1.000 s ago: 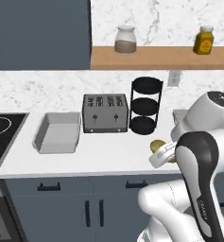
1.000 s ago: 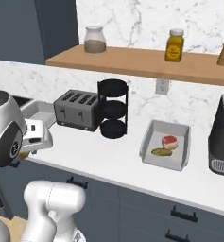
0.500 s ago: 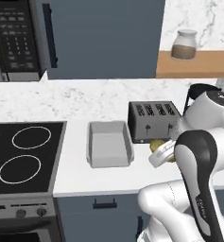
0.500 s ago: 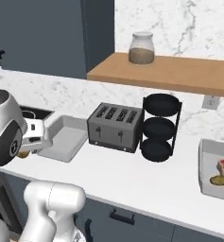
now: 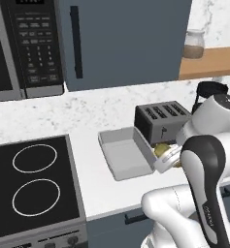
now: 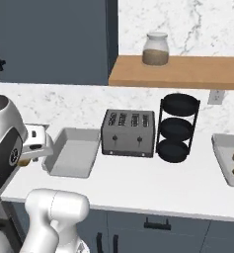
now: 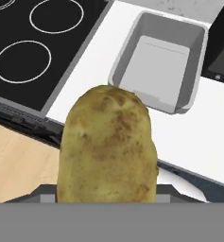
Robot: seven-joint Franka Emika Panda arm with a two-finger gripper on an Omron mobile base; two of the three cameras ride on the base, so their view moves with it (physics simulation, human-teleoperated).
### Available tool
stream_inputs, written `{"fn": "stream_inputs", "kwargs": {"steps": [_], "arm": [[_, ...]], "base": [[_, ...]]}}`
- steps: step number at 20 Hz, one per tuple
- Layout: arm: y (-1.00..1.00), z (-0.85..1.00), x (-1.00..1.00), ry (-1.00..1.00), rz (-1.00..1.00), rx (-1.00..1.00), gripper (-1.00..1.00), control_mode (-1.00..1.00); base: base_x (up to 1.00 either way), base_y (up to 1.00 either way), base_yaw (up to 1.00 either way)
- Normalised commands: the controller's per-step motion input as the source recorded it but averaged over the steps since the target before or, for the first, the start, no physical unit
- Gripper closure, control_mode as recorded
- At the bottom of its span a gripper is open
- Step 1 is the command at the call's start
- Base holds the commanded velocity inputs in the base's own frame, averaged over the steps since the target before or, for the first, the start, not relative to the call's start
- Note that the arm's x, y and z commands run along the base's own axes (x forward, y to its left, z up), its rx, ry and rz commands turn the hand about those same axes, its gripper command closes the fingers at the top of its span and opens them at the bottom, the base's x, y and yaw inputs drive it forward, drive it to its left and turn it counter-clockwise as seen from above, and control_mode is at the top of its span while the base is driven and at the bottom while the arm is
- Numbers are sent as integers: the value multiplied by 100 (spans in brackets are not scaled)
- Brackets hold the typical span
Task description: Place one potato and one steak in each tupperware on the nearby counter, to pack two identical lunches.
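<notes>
Potato (image 7: 107, 146) stands lengthwise along the pincer (image 5: 166, 153) gripping it (empty tupperware (image 7: 161, 64) beyond)

White counter (image 6: 153, 183) under tupperware (image 6: 73, 152), toaster (image 6: 128, 133), rack (image 6: 177, 127).

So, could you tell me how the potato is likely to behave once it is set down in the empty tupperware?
The potato looks rounded and oblong, so it may roll a little on the flat floor of the tupperware. The raised walls should probably stop it. Its rough, matte skin suggests that it is firm and not slippery in the claw.
</notes>
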Motion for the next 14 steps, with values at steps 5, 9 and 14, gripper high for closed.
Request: {"fn": "stream_inputs", "kwargs": {"steps": [5, 9, 14], "arm": [[0, 0, 0, 0, 0, 0, 100, 100], [24, -28, 64, 0, -24, -6, 100, -100], [0, -18, 100, 0, -7, 2, 100, -100]], "base": [[21, 40, -46], [0, 0, 0], [0, 0, 0]]}}
